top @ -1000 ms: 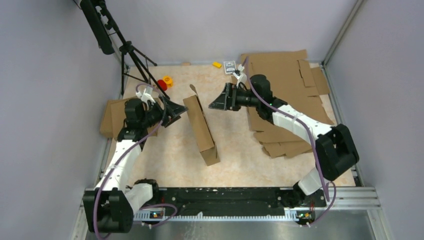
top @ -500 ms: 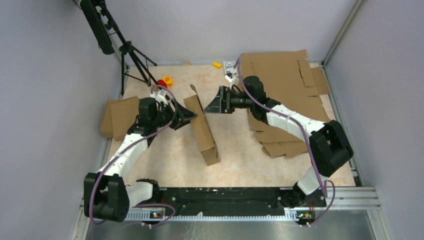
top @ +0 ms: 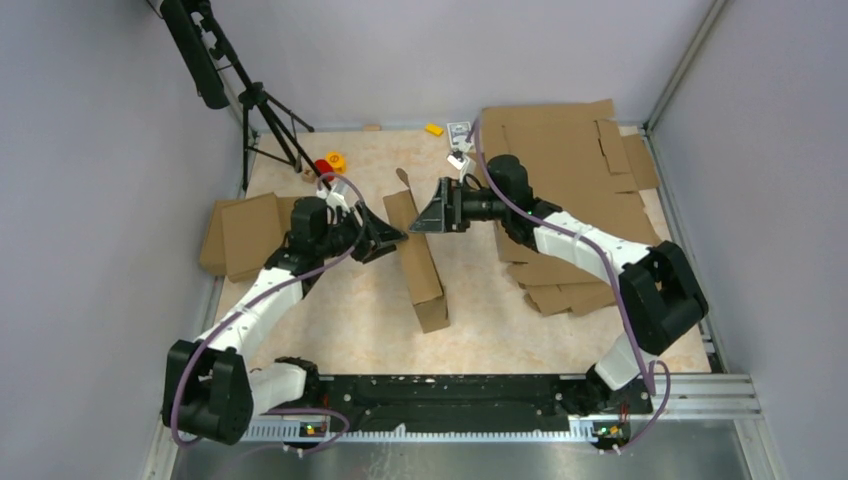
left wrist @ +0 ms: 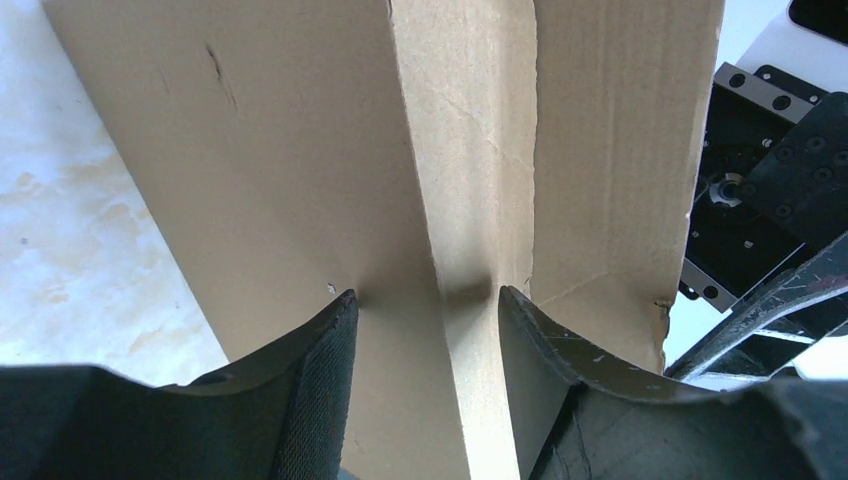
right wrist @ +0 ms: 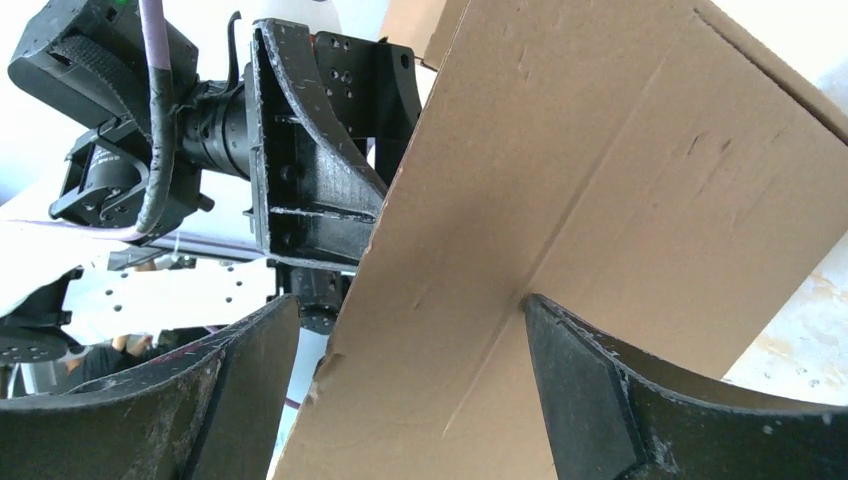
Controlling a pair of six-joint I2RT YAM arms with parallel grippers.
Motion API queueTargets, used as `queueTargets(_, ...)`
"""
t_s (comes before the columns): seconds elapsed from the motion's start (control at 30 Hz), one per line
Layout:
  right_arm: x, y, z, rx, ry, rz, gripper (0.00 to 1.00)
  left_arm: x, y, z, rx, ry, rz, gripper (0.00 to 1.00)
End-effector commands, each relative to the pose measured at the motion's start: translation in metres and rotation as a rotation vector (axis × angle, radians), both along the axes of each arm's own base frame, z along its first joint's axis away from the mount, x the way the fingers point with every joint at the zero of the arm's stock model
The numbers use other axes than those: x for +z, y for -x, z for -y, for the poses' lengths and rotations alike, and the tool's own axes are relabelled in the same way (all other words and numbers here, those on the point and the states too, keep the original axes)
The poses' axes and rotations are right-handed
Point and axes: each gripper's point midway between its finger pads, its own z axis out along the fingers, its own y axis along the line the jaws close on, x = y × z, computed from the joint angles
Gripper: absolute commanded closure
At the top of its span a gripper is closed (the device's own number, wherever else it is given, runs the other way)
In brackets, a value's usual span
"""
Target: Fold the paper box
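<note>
Marbled tabletop (top: 360,320), paper box (top: 425,270) upright between both arms' jaws

We saw the left arm (top: 250,305) and right arm (top: 580,240), white shells with black joints, above the black base rail (top: 450,385); a purple cable (right wrist: 152,60) trailed each. The left gripper (top: 388,236) was black and screw-studded.

L gripper (left wrist: 422,293): jaws apart | R gripper (right wrist: 412,300): jaws wide | both aimed inward
</note>
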Motion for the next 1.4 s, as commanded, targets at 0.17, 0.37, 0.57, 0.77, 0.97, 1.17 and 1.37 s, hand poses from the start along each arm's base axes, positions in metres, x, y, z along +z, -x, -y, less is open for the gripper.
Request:
queueTargets(0.17, 0.009, 0.02, 0.023, -0.008, 0.072, 0.065, 0.18, 0.019, 0.018, 0.035, -0.054, 0.041, 0.026, 0.49)
queueTargets(0.37, 0.004, 0.015, 0.059, -0.08, 0.201, 0.116, 0.11, 0.022, 0.029, 0.045, -0.063, 0.062, 0.026, 0.51)
queueTargets(0.57, 0.004, 0.012, 0.08, -0.1, 0.329, 0.189, 0.09, 0.019, 0.024, 0.049, -0.081, 0.048, 0.034, 0.49)
queueTargets(0.77, 0.005, 0.008, 0.089, -0.139, 0.452, 0.237, 0.16, 0.026, 0.012, 0.031, -0.046, -0.039, 0.09, 0.49)
queueTargets(0.97, 0.011, 0.013, 0.092, -0.166, 0.601, 0.301, 0.24, 0.047, -0.003, -0.013, 0.016, -0.13, 0.153, 0.54)
queueTargets(1.17, 0.015, 0.021, 0.084, -0.143, 0.671, 0.346, 0.23, 0.064, -0.034, -0.034, 0.0, -0.298, 0.318, 0.4)
queueTargets(1.37, 0.01, 0.033, 0.077, -0.109, 0.788, 0.383, 0.05, 0.083, -0.066, -0.024, -0.105, -0.292, 0.568, 0.24)
